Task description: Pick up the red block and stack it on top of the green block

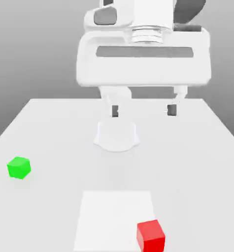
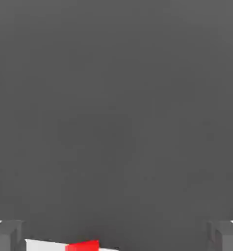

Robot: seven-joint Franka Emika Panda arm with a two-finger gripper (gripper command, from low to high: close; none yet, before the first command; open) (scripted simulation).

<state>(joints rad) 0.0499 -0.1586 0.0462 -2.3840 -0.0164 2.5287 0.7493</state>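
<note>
Red block (image 1: 150, 235) was seen low on the table (image 1: 50, 128), green block (image 1: 18, 167) well apart at the exterior view's left. Gripper (image 1: 144, 110) was held high, wide open, empty. It should be brought over the red block, then down around it.

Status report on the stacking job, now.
Gripper open, empty, raised. Red block and green block apart on table. Nothing in the way.

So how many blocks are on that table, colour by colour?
Red block: 1
Green block: 1
Total: 2 blocks, lying apart on the table, the green one toward the exterior view's left, the red one nearer the camera.
</note>
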